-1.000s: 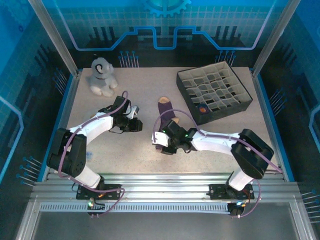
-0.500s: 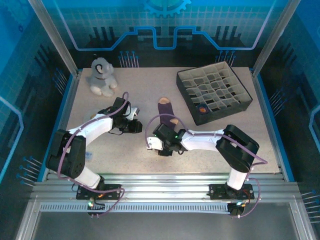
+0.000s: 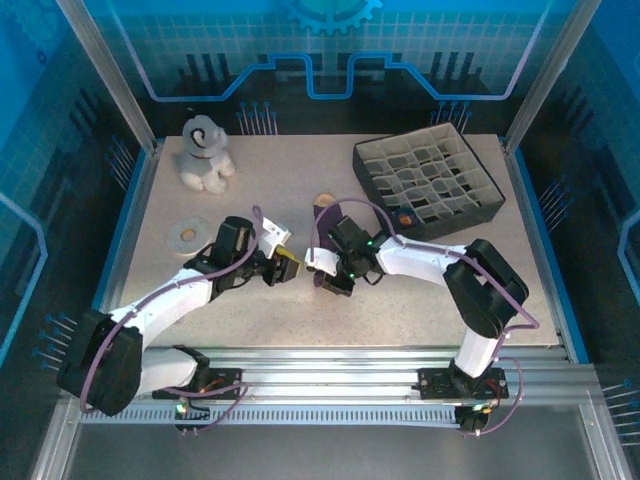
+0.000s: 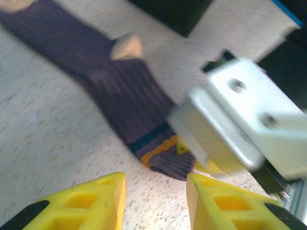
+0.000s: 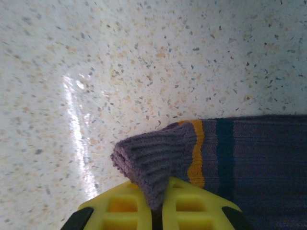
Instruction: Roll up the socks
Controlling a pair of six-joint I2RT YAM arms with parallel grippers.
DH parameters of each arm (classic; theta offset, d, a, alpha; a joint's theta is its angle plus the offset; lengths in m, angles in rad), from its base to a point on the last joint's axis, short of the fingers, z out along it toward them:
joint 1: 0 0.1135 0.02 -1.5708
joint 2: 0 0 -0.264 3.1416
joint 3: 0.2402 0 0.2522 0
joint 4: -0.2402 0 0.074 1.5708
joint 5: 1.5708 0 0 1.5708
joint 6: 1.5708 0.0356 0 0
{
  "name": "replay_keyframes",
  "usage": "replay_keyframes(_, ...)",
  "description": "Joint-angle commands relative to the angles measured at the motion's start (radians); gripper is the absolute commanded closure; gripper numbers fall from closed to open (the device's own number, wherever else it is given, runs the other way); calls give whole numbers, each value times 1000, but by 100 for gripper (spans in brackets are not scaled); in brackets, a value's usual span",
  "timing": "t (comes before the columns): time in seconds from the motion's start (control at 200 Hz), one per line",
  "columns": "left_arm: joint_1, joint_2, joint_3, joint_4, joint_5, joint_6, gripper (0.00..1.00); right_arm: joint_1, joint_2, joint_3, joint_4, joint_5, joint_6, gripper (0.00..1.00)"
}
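A purple sock with tan toe and heel (image 4: 120, 91) lies flat on the table, its orange-banded cuff (image 4: 165, 153) pointing toward the arms. In the top view its tan toe (image 3: 322, 201) peeks out behind the right arm. My right gripper (image 5: 157, 203) is shut on the cuff's corner (image 5: 153, 155), which is pulled up off the table into a fold. In the top view the right gripper (image 3: 328, 280) sits at the sock's near end. My left gripper (image 4: 156, 201) is open with nothing between its fingers, just left of the cuff (image 3: 288, 268).
A grey plush toy (image 3: 205, 155) sits at the back left. A pale flat ring (image 3: 187, 234) lies left of the left arm. A dark divided organizer box (image 3: 428, 185) stands at the back right with a small orange item (image 3: 405, 215) in one cell.
The right gripper has shut on the sock's cuff. The left arm has swung right toward the cuff, uncovering the pale ring, and its jaws have opened wider.
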Motion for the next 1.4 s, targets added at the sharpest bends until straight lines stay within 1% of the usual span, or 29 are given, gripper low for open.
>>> replay_keyframes(0.0, -58, -21, -22, 120, 103, 211, 63, -38, -8, 49, -137, -196, 7, 96)
replay_keyframes(0.08, -109, -3, -23, 121, 92, 279, 62, -64, 5, 71, -184, -254, 4, 96)
replay_keyframes(0.23, -155, 53, -37, 188, 68, 318, 63, -113, 20, 95, -238, -335, 10, 97)
replay_keyframes(0.475, -164, 134, -55, 278, 87, 361, 65, -142, 13, 97, -270, -356, 4, 97)
replay_keyframes(0.615, -178, 169, -46, 275, 97, 395, 67, -151, 20, 100, -275, -362, 3, 97)
replay_keyframes(0.695, -181, 182, -35, 249, 121, 415, 72, -156, 28, 105, -279, -367, 6, 97)
replay_keyframes(0.766, -185, 189, -37, 247, 124, 421, 71, -162, 32, 109, -281, -371, 5, 96)
replay_keyframes(0.836, -191, 193, -42, 248, 122, 426, 66, -167, 33, 112, -283, -375, 5, 96)
replay_keyframes(0.911, -193, 198, -43, 247, 122, 427, 63, -169, 34, 112, -287, -380, 4, 97)
replay_keyframes(1.011, -199, 208, -33, 245, 122, 429, 63, -170, 36, 114, -292, -384, 3, 96)
replay_keyframes(1.061, -199, 215, -25, 241, 123, 429, 67, -171, 37, 117, -294, -386, 3, 96)
replay_keyframes(1.241, -202, 248, 14, 218, 134, 425, 85, -171, 32, 117, -301, -390, 7, 96)
replay_keyframes(1.396, -201, 264, 45, 175, 133, 398, 97, -170, 8, 105, -288, -394, 29, 92)
